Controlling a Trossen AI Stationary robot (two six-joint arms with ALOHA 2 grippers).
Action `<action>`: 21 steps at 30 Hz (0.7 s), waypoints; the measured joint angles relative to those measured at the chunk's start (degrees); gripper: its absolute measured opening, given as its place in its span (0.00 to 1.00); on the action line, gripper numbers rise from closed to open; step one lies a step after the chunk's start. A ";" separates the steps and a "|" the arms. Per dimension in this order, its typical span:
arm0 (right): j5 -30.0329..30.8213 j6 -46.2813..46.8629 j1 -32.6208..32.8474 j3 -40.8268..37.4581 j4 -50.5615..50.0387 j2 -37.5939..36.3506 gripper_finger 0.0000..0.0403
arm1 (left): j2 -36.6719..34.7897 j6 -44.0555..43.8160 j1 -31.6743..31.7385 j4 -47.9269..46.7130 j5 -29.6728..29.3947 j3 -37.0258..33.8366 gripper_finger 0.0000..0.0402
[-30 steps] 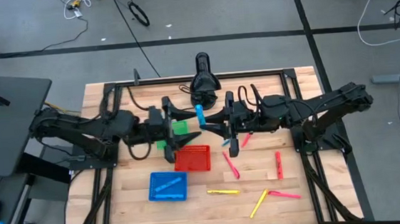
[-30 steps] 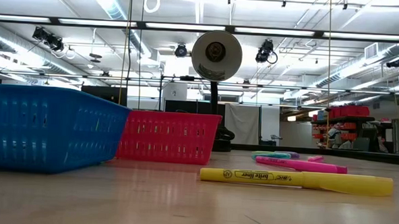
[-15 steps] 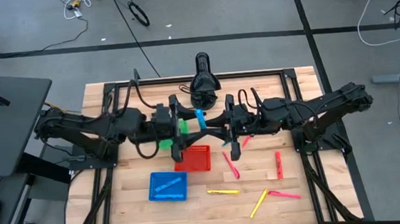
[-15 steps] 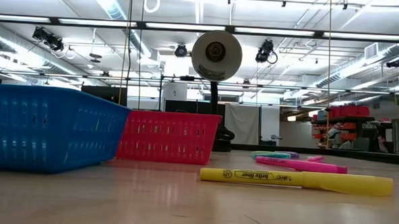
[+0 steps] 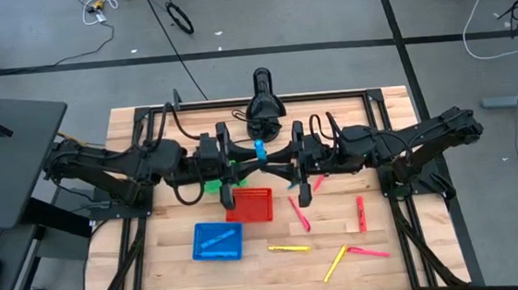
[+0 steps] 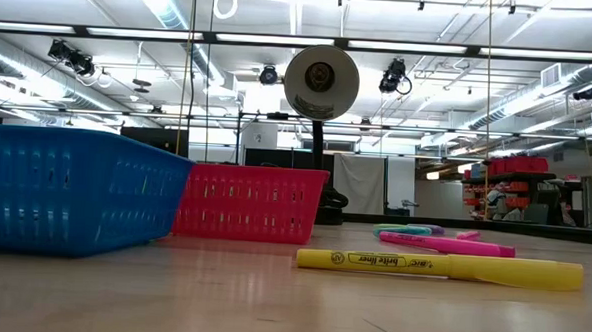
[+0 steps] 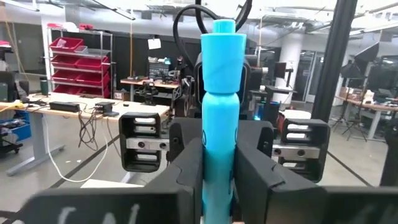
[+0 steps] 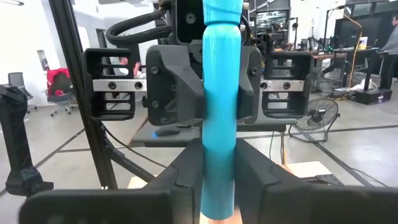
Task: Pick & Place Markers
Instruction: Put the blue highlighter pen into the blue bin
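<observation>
Markers are what we're watching, and the blue marker (image 5: pixel 259 150) sits upright between both grippers above the middle of the table (image 5: pixel 397 254). We see the left gripper (image 5: pixel 241 164) with its fingers (image 7: pixel 186 163) pressed onto the blue barrel from either side, pinching it. Facing it from the opposite side, the right gripper (image 5: pixel 276 165) has its own fingers (image 8: pixel 252 173) clamped on the same marker, so the two grippers meet nose to nose with the barrel trapped between them. Just below the left fingers in the high view we spot the red basket (image 5: pixel 249 205), with a green basket (image 5: pixel 214 186) peeking out under the left wrist, and the blue basket (image 5: pixel 217 241) farther toward the table's near edge. Loose on the wood, well apart from the right fingers, lie a pink marker (image 5: pixel 299 213), a red marker (image 5: pixel 361 213), a yellow marker (image 5: pixel 288 248), another yellow one (image 5: pixel 334 263) and another pink one (image 5: pixel 367 251).
</observation>
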 joint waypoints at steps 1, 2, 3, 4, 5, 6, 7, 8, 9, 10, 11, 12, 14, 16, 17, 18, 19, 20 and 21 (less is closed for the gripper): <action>0.01 0.00 0.02 0.00 0.00 0.00 0.18 | 0.00 0.01 0.00 0.00 0.07 0.00 0.17; -0.03 0.00 0.02 0.00 -0.03 0.00 0.19 | 0.00 0.01 0.00 -0.04 0.08 0.00 0.17; -0.02 0.00 0.02 0.00 0.00 0.00 0.20 | 0.00 0.01 0.00 -0.03 0.09 0.00 0.17; -0.04 0.00 0.01 0.00 0.01 0.00 0.21 | 0.00 0.01 0.00 -0.04 0.05 0.00 0.17; -0.03 0.00 0.00 0.00 0.01 0.00 0.22 | 0.00 0.01 0.00 -0.08 -0.14 0.00 0.17; -0.01 -0.03 0.00 0.00 -0.01 0.00 0.22 | 0.00 0.00 0.00 -0.12 -0.33 0.00 0.17; 0.05 -0.14 0.00 0.00 -0.03 0.00 0.23 | 0.00 -0.07 0.00 -0.16 -0.61 0.00 0.17; 0.05 -0.20 0.00 0.00 0.01 0.00 0.24 | 0.00 -0.06 0.00 -0.18 -0.78 0.00 0.17; 0.17 -0.62 0.00 0.00 0.01 0.00 0.25 | -0.03 -0.06 0.00 -0.24 -1.02 0.00 0.17; 0.33 -0.89 0.00 0.00 0.02 0.00 0.25 | -0.28 -0.06 0.00 -0.61 -1.22 -0.02 0.17; 0.46 -0.98 0.00 0.00 -0.05 -0.06 0.26 | -0.53 -0.07 0.00 -0.93 -1.33 -0.06 0.17; 0.46 -1.10 0.01 0.00 -0.43 -0.26 0.27 | -0.68 -0.06 0.00 -0.83 -1.47 -0.07 0.17; 0.49 -1.67 0.22 0.00 -1.17 -0.97 0.29 | -1.47 -0.01 -0.14 -1.58 -1.95 -0.07 0.17; 0.42 -1.88 0.31 0.04 -1.03 -1.69 0.32 | -2.35 -0.05 -0.44 -2.85 -2.61 -0.07 0.17; 0.37 -1.84 0.31 0.04 -1.55 -2.12 0.34 | -2.95 -0.08 -0.44 -3.94 -2.97 -0.03 0.17; 0.12 -1.79 0.31 0.04 -1.29 -2.36 0.36 | -3.40 -0.09 -0.45 -5.32 -3.25 -0.02 0.17; 0.00 -1.75 0.31 0.04 -1.68 -2.92 0.38 | -3.86 -0.48 -0.47 -6.54 -3.29 -0.02 0.17; 0.03 -1.66 0.31 0.04 -2.46 -3.36 0.41 | -4.35 -1.31 -0.51 -7.94 -3.19 -0.02 0.17; 0.03 -1.55 0.31 0.04 -2.48 -3.71 0.43 | -4.84 -2.02 -0.52 -9.52 -2.86 -0.02 0.17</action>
